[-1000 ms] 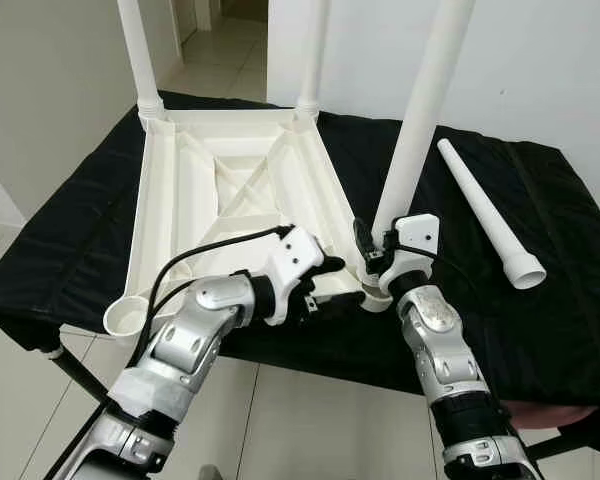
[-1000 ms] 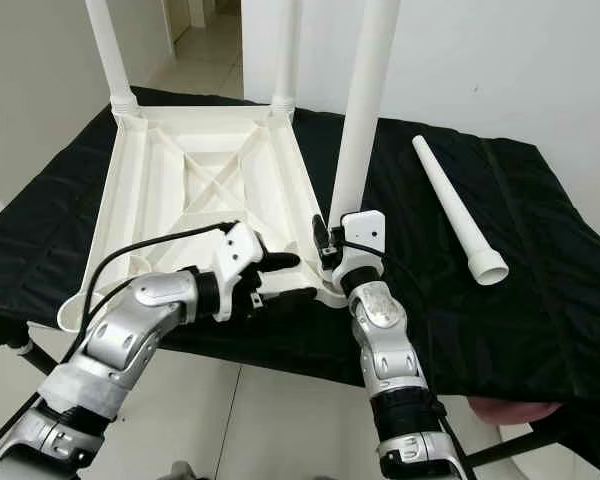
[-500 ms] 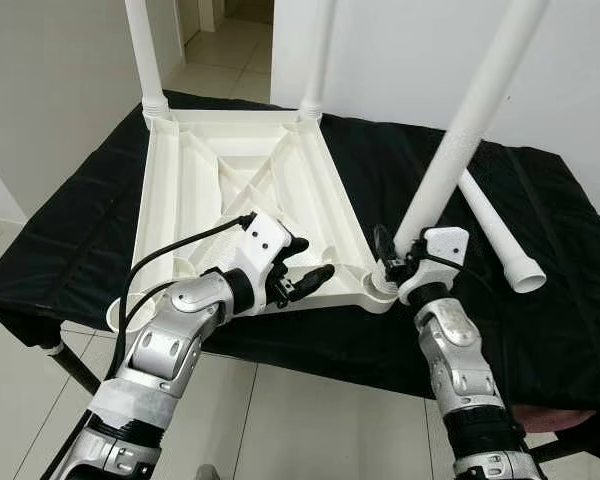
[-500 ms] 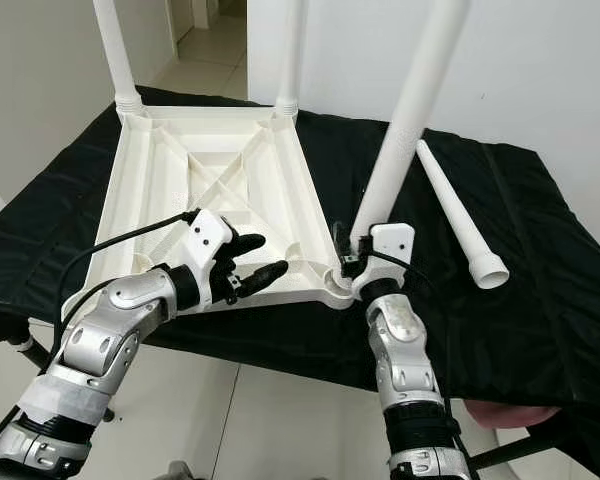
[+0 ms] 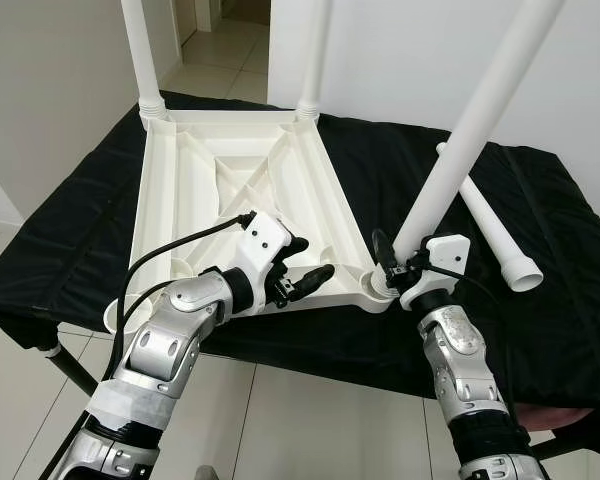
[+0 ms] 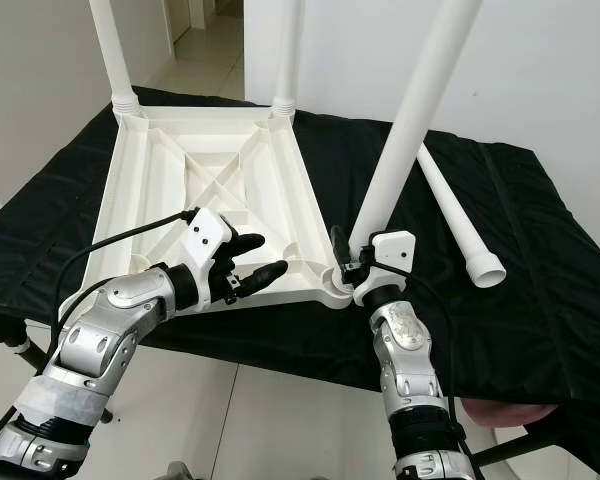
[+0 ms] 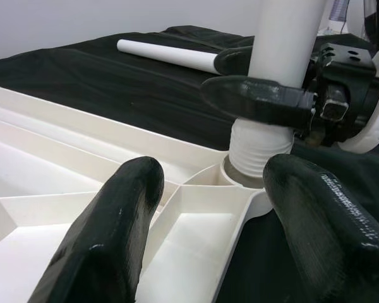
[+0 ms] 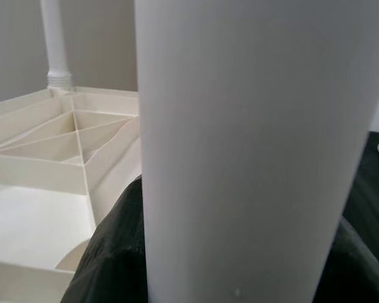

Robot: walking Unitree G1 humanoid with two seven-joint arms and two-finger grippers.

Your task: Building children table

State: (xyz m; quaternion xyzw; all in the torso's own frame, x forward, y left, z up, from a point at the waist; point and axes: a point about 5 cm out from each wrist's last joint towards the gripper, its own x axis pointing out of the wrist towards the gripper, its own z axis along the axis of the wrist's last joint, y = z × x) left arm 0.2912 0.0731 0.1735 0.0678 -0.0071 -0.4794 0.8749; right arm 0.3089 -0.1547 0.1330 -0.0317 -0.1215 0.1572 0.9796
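Our right gripper [image 5: 392, 268] grips the table leg [image 5: 460, 140] at its base, in the near right socket of the upturned tabletop [image 5: 230, 190]. It leans right, so we straighten before twisting. Left gripper [image 5: 305, 272] is open by that socket; we'd steady the frame w/ it.

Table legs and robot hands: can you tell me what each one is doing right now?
Table top: upside down on the black cloth.
Two far legs: standing upright in their corners.
Third leg: tilted, its threaded end at the near corner socket.
Loose leg: lying flat on the cloth.
Right gripper: shut on the third leg.
Left gripper: open, above the table top's near edge.
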